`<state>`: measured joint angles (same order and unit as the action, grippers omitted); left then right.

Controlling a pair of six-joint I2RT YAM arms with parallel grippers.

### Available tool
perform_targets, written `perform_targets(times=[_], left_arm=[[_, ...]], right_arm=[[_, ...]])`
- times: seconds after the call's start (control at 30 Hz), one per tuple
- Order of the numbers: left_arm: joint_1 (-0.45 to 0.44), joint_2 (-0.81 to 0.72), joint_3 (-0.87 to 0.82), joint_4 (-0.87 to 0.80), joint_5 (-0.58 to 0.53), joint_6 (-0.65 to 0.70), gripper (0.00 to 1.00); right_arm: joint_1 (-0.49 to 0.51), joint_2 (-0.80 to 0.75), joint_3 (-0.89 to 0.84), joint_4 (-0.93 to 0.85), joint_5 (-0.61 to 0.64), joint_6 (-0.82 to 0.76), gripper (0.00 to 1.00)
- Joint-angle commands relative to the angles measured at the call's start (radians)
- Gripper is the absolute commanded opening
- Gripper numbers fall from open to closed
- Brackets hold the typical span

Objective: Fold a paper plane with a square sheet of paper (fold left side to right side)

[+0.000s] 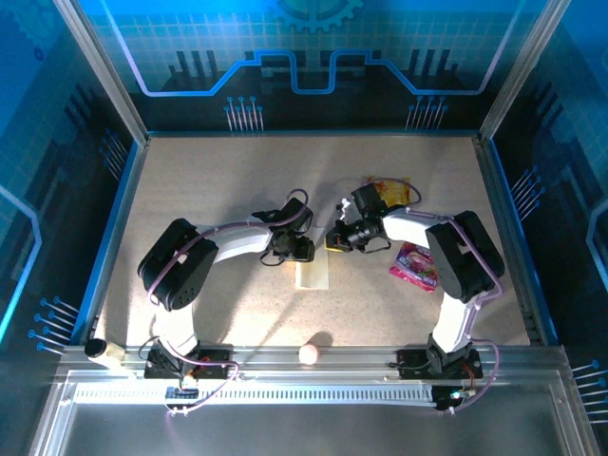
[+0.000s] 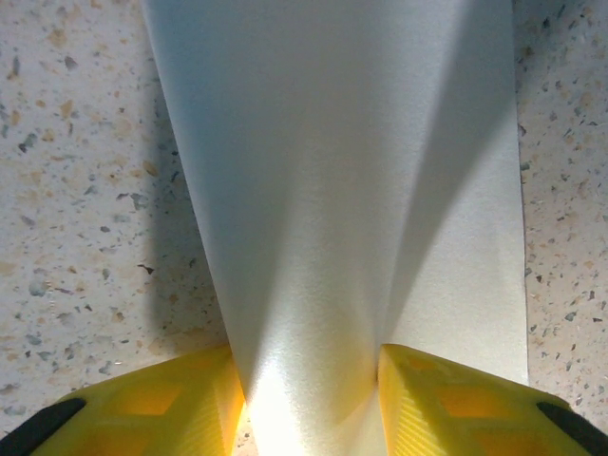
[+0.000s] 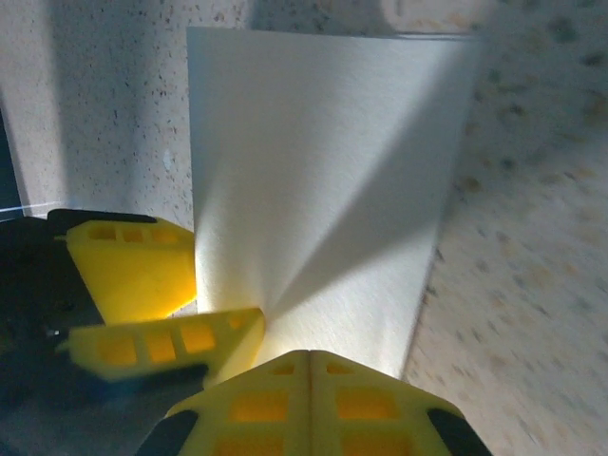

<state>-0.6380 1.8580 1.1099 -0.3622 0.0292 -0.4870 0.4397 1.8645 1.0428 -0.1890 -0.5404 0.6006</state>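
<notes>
Left jaws are part open around a raised ridge of the square sheet of paper (image 2: 332,171), with a yellow finger (image 2: 180,399) on each side of it. Right jaws are closed tight together, tips at the sheet's edge; whether any paper is caught between them I cannot tell. Creased into a narrow white strip, the sheet lies near the middle of the surface (image 1: 209,180), slightly toward its near edge, both jaws near the middle of its length.
</notes>
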Motion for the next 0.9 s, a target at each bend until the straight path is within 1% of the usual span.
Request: perform_targets(times=[0.0, 0.13, 0.37, 0.5, 0.6, 0.67, 0.73, 0.8, 0.87], left_arm=[[-0.024, 0.058, -0.013, -0.039, 0.034, 0.021, 0.43], [-0.025, 0.055, -0.014, -0.042, 0.030, 0.024, 0.43], [-0.025, 0.037, -0.023, -0.043, 0.017, 0.026, 0.43], [-0.017, -0.014, -0.008, -0.076, 0.000, 0.032, 0.47], [-0.002, -0.079, 0.004, -0.106, 0.004, 0.043, 0.52], [0.013, -0.132, 0.006, -0.106, 0.020, 0.049, 0.57], [0.028, -0.181, 0.008, -0.104, 0.048, 0.054, 0.59], [0.039, -0.222, 0.006, -0.093, 0.077, 0.055, 0.59], [0.044, -0.249, -0.004, -0.068, 0.121, 0.055, 0.55]], right_arm=[[0.027, 0.048, 0.021, 0.017, -0.032, 0.013, 0.03], [0.034, 0.085, 0.022, 0.012, -0.023, 0.013, 0.00], [0.036, 0.112, 0.010, -0.032, 0.033, -0.003, 0.00], [0.037, 0.116, 0.001, -0.082, 0.094, -0.005, 0.00], [0.038, 0.117, -0.004, -0.110, 0.122, -0.012, 0.00], [0.037, 0.122, -0.004, -0.128, 0.135, -0.015, 0.00], [0.036, 0.127, -0.004, -0.133, 0.141, -0.015, 0.00], [0.037, 0.132, -0.007, -0.135, 0.147, -0.010, 0.00], [0.037, 0.133, -0.010, -0.135, 0.153, -0.007, 0.00]])
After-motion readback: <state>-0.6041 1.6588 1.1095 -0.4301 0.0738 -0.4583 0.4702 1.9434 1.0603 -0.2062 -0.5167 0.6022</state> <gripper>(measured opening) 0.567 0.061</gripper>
